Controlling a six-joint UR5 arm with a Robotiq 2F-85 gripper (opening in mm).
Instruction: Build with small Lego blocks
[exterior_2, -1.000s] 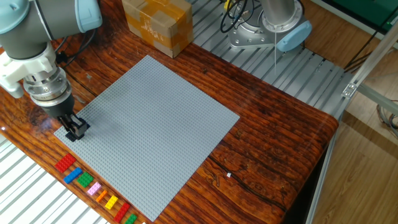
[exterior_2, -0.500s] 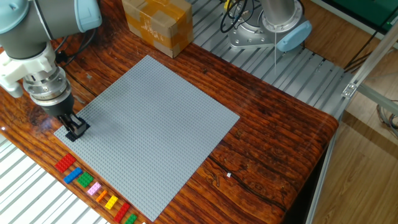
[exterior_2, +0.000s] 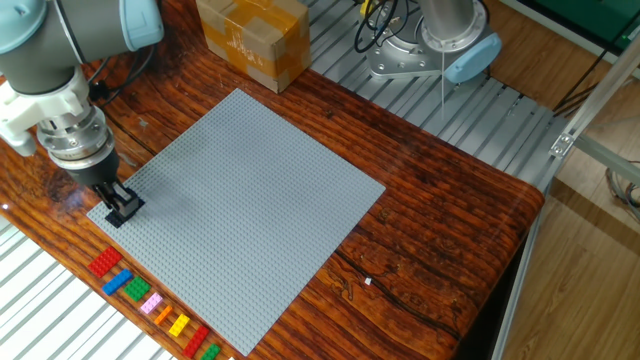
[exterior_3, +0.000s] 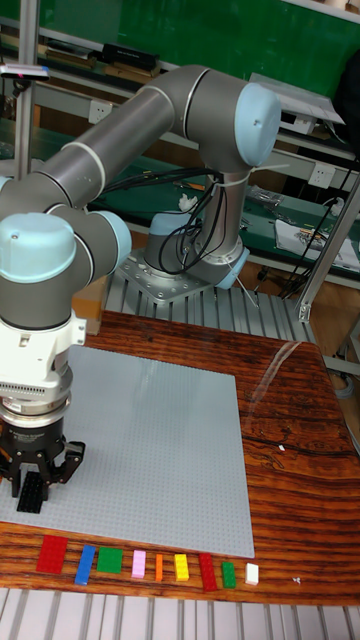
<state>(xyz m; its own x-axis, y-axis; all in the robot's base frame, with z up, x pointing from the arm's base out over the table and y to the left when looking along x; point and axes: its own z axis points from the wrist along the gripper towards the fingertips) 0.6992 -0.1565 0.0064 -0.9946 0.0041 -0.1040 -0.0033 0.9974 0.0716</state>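
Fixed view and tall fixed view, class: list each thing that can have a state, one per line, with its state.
gripper: down at the baseplate's corner, jaws around a black block
black block: between the fingers, on the baseplate
baseplate: flat, otherwise bare
spare blocks: lined up on the table, untouched
cardboard box: closed

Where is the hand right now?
In the fixed view the hand is low over the left corner of the grey baseplate, just above the row of small blocks on the table edge.
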